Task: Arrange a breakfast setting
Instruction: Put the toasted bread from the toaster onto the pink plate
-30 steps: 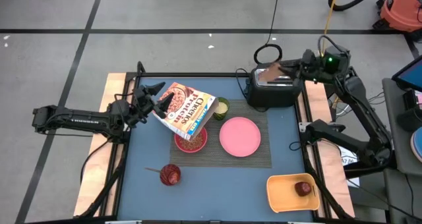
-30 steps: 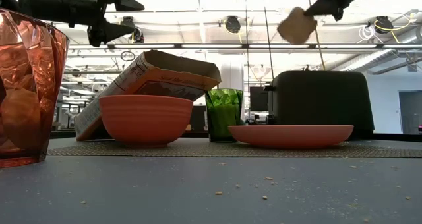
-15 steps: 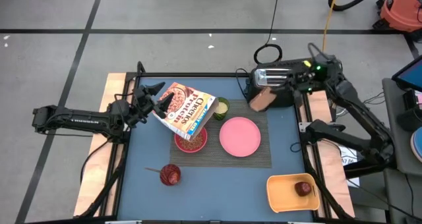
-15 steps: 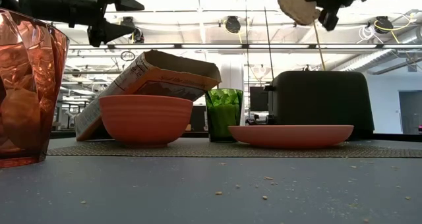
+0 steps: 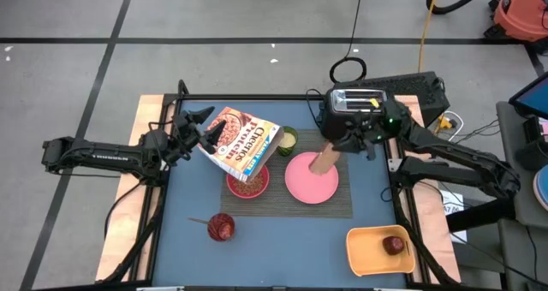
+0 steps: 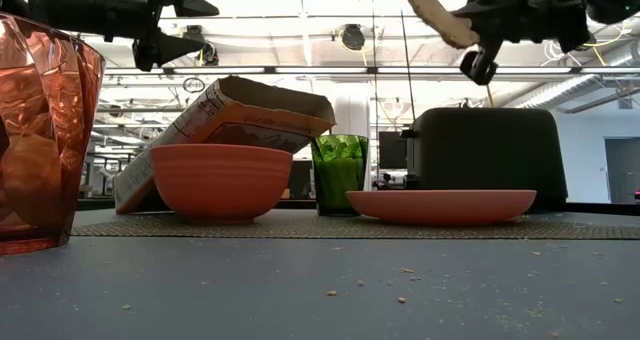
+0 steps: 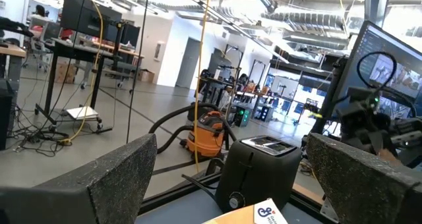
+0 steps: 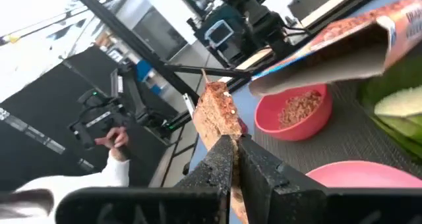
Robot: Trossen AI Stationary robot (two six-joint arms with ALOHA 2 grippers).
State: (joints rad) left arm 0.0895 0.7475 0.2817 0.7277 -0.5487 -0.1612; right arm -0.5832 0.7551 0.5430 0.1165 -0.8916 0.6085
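blue table (image 5: 282,231), striped placemat (image 5: 342,201) mid. right gripper (image 5: 338,147) pinches toast slice (image 5: 325,159) above pink plate (image 5: 310,181). left gripper (image 5: 205,127) spread wide, left of cereal box (image 5: 244,143).

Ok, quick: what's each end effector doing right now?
Left end effector: open, holding nothing, beside the cereal box.
Right end effector: shut on the toast, above the plate.
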